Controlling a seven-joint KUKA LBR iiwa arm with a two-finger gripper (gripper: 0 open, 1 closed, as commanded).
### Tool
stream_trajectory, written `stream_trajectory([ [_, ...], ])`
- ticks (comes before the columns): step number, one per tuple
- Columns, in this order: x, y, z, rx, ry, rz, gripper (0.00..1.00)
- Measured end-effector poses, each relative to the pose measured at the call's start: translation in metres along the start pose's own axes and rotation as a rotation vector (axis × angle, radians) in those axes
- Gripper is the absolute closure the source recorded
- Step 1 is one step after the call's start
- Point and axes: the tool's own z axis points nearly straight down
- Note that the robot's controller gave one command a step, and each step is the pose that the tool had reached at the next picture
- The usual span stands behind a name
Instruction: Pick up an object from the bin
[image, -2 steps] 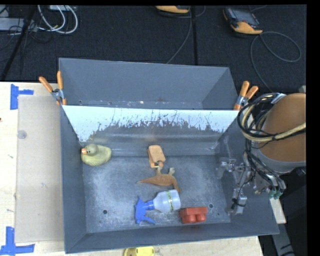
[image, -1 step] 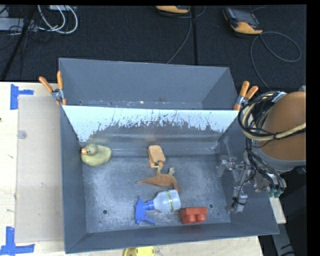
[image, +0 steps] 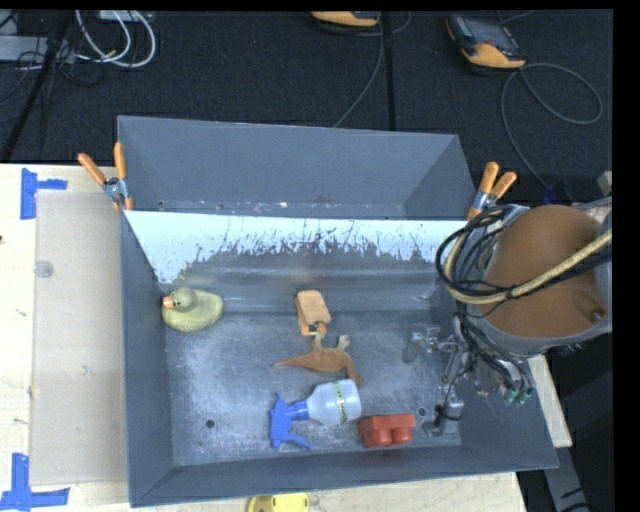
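Setting: dark floor (image: 250, 70) strewn with cables (image: 560, 95); grey metal bin (image: 300, 180).
Contents, all lying loose on the bin's bottom: yellow duck (image: 192, 310), far left; wooden block (image: 312, 311) and tan animal figure (image: 320, 358), centre; white spray bottle with blue trigger (image: 318, 408) and red brick (image: 387, 430), front.
End effector (image: 446, 398): low at the right side, just beside the red brick; whether apart or together cannot be told.
Status: nothing lifted; grasp and lift judged outstanding.

A dark floor (image: 250, 70) lies beyond the far edge of the bin (image: 290, 160). White cables (image: 120, 16) are coiled at its far left; a thin grey cable (image: 556, 95) loops at the far right.
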Motion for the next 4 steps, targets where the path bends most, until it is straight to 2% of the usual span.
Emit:
stream_trajectory([
  [1,-0.003,0.01,0.059,-0.002,0.0,-0.103,0.0],
  [2,-0.001,0.023,0.095,0.0,0.007,-0.201,0.0],
  [3,0.002,0.013,0.115,-0.004,0.003,-0.495,1.0],
  [4,0.002,0.013,0.115,-0.004,0.003,-0.495,1.0],
])
